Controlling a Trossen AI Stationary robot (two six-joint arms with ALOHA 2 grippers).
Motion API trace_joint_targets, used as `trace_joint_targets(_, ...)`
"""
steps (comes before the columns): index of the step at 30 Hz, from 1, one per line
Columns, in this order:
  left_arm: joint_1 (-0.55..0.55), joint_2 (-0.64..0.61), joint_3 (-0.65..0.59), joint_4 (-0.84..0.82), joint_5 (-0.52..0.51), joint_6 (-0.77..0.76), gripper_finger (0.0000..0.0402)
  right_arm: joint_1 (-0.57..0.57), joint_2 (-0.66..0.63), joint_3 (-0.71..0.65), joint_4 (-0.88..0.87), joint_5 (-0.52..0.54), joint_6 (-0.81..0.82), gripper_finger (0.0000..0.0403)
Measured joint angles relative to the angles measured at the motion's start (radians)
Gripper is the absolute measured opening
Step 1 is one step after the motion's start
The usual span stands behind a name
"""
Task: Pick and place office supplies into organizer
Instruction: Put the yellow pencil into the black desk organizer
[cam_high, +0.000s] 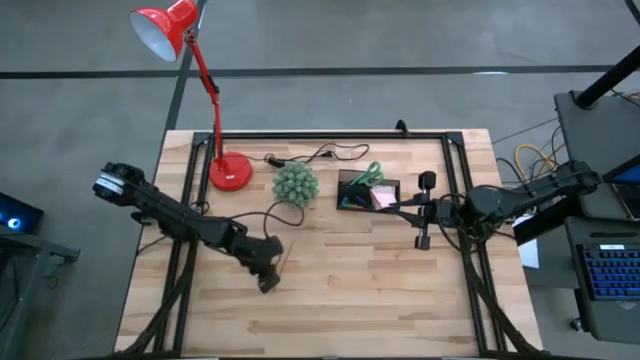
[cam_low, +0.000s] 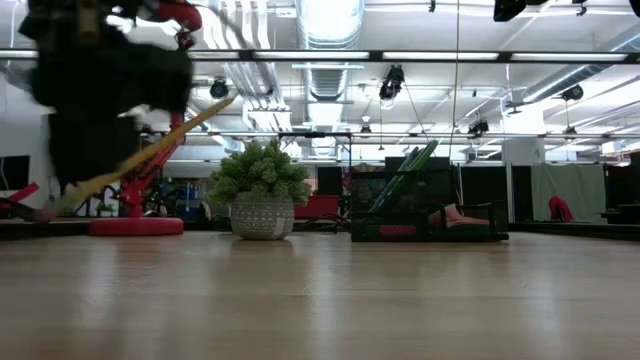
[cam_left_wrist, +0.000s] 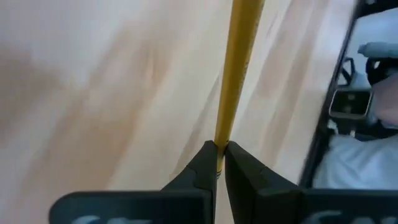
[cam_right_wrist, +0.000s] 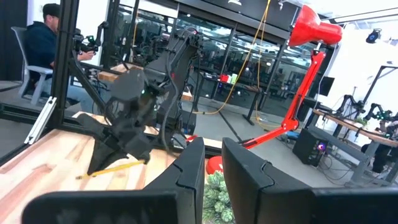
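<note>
My left gripper (cam_high: 267, 279) hangs over the table's near-left middle, shut on the thin yellow pencil (cam_high: 283, 258); the low view shows this gripper (cam_low: 100, 90) blurred, with the pencil (cam_low: 150, 155) slanting under it. The black organizer (cam_high: 368, 192) stands on the table right of the fuzzy plant. Green-handled scissors (cam_high: 368, 175) stick up out of it, and a pink pad (cam_high: 383, 197) lies inside. My right gripper (cam_high: 398, 208) hovers level at the organizer's right side, narrowly open and empty; its fingers (cam_right_wrist: 186, 171) point toward the left arm. My left gripper pinches the yellow pencil near one end (cam_left_wrist: 219, 149) between its two fingertips (cam_left_wrist: 202, 162). The pencil runs on forward along the fingers' line. It is lifted clear of the table and tilted, its free end (cam_low: 228, 100) higher than the held part.
A red desk lamp stands with its round base (cam_high: 230, 172) at the far left, and its black cord (cam_high: 320, 153) trails along the far edge. The round green plant (cam_high: 296, 184) sits just left of the organizer. Bare wood lies across the near half (cam_high: 380, 300). A person sits beyond the table (cam_right_wrist: 46, 37).
</note>
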Motion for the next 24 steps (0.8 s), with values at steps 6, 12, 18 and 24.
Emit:
trace_joint_targets(6,0.071,0.055,0.111,0.002,-0.160,0.281,0.0000,0.000,0.000,0.000,0.003,0.000,0.000,0.0047)
trace_joint_targets(12,0.177,0.136,0.220,0.065,-0.270,0.610,0.0000,0.000,0.000,0.000,0.003,0.000,0.000,0.0047)
trace_joint_targets(18,0.280,0.206,0.303,0.219,-0.269,0.920,0.0000,0.000,0.000,0.000,0.003,0.000,0.000,0.0047)
trace_joint_targets(24,0.417,0.272,0.379,0.264,-0.272,1.071,0.0000,0.000,0.000,0.000,0.003,0.000,0.000,0.0047)
